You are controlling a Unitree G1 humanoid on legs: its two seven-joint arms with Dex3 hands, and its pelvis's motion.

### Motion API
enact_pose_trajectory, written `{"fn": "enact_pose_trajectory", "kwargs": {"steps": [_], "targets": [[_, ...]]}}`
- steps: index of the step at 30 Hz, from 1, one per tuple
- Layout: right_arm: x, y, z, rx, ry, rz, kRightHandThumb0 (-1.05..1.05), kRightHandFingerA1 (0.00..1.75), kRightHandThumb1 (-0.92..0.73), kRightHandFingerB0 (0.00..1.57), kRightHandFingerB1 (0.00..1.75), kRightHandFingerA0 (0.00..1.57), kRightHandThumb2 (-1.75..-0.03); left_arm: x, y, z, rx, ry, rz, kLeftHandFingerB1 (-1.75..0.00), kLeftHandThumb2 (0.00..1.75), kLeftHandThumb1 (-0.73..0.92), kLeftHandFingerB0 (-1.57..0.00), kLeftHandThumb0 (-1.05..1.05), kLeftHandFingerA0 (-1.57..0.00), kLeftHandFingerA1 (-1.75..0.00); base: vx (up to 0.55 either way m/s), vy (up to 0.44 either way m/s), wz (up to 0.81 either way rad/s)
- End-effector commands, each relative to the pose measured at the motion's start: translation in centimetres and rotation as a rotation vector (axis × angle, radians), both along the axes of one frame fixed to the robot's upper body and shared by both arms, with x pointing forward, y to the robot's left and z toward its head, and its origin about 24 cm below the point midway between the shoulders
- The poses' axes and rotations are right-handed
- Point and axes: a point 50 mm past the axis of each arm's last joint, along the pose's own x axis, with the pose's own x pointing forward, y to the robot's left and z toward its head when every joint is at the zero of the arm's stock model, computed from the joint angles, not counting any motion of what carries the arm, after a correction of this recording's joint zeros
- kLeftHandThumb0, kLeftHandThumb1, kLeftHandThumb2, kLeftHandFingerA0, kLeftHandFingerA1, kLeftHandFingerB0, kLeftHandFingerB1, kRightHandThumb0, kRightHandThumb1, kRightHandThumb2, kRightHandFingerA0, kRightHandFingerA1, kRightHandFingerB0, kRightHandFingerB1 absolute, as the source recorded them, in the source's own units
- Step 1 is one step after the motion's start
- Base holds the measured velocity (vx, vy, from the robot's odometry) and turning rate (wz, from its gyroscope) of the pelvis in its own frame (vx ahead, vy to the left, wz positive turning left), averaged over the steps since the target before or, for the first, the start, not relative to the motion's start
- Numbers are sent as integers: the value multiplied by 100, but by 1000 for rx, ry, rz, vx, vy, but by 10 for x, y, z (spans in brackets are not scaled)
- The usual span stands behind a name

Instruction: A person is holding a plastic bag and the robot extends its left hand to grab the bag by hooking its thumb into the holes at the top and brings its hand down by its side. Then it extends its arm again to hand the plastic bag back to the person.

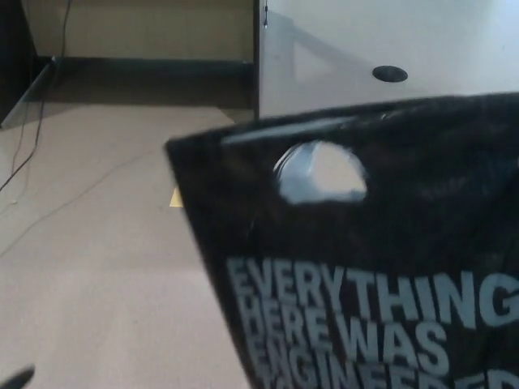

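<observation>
Filling most of the right and lower picture, the plastic bag (365, 267) hangs close in front of the camera, black with pale block lettering across its face. Its top edge runs roughly level from left to right, tilting slightly up toward the right, and the handle hole (320, 173) sits just below that edge, near the bag's upper left corner. That hole is what the coming move turns on: the thumb has to pass through it, so the approach should come from the bag's left side and rise toward the opening. No person's hand shows on the bag; whoever holds it is out of view.

Behind the bag lies the floor (97, 243), pale and bare, reaching away to its left. Beyond the bag's top edge the same pale surface goes on, with a dark round disc on it. A yellow sheet (175, 197) peeps out at the bag's left edge, mostly hidden. A thin cable (32, 146) trails across the floor far to the bag's left.

Neither hand can be made out. A small dark shape (16, 378) sits at the bottom corner, left of the bag; whether it belongs to the left arm I cannot tell.
</observation>
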Motion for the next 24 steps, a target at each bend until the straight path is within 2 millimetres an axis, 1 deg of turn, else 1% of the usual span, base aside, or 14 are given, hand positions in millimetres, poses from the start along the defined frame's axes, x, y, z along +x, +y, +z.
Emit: {"fn": "enact_pose_trajectory", "kwargs": {"steps": [1, 4, 5, 7, 9, 11, 12, 13, 14, 18, 19, 20, 22, 24], "targets": [[-6, -7, 1, -14, 5, -5, -39, 60, -59, 50, 52, 64, -80, 20, -27, 121, 100, -524, -150, -33, 54, 47, -27, -39, -30, -38, 0, 0, 0], [-4, -7, 2, -10, 2, -11, -39, 59, -58, 50, 51, 65, -79, 25, -37, 143, 103, -602, -183, -33, 54, 46, -27, -36, -30, -37, 0, 0, 0], [-3, -6, 2, -11, -2, -11, -39, 60, -58, 50, 52, 66, -79, 28, -44, 157, 117, -643, -209, -32, 54, 48, -25, -41, -50, -44, 0, 0, 0], [-2, -6, 2, -11, -7, -15, -39, 59, -58, 50, 51, 64, -79, 32, -56, 177, 121, -703, -254, -31, 54, 48, -23, -41, -98, -106, 0, 0, 0], [0, -6, 3, -8, -12, -22, -38, 60, -59, 49, 51, 66, -79, 35, -64, 189, 118, -726, -279, -31, 54, 48, -25, -44, -114, -106, 0, 0, 0], [0, -6, 3, -16, -15, -13, -38, 60, -59, 50, 51, 66, -79, 35, -70, 195, 137, -733, -283, -31, 55, 47, -24, -48, -102, -85, 0, 0, 0], [-5, -7, 2, -20, -6, -17, -31, 51, -68, 54, 41, 72, -60, 32, -77, 198, 139, -734, -310, -30, 54, 46, -22, -45, -44, -41, 0, 0, 0], [-7, -7, 2, -17, -3, -19, -31, 51, -68, 53, 41, 72, -61, 31, -81, 201, 133, -738, -333, -37, 67, 38, -15, -51, -27, -44, 0, 0, 0], [-6, -7, 3, -18, -9, -12, -39, 59, -59, 50, 51, 64, -79, 31, -88, 206, 149, -747, -365, -35, 67, 39, -12, -54, -23, -41, 0, 0, 0], [-1, -7, 4, -12, -17, -16, -39, 61, -59, 50, 52, 67, -80, 30, -100, 215, 143, -745, -423, -35, 65, 38, -12, -54, -18, -39, 0, 0, 0], [1, -6, 4, -12, -19, -17, -31, 52, -69, 54, 41, 73, -60, 30, -101, 216, 145, -745, -430, -34, 66, 39, -12, -54, -15, -39, 0, 0, 0], [2, -7, 4, -11, -18, -19, -39, 61, -59, 49, 52, 66, -81, 30, -104, 217, 153, -740, -435, -34, 64, 39, -12, -53, -15, -38, 0, 0, 0], [2, -7, 4, -13, -13, -20, -39, 60, -59, 50, 52, 65, -80, 30, -107, 217, 157, -729, -445, -34, 65, 39, -10, -54, -15, -39, 0, 0, 0], [0, -7, 4, -16, -13, -11, -39, 59, -59, 49, 51, 64, -79, 35, -110, 218, 194, -729, -464, -47, 85, 28, 0, -30, -1, -49, 0, 0, 0]]}}
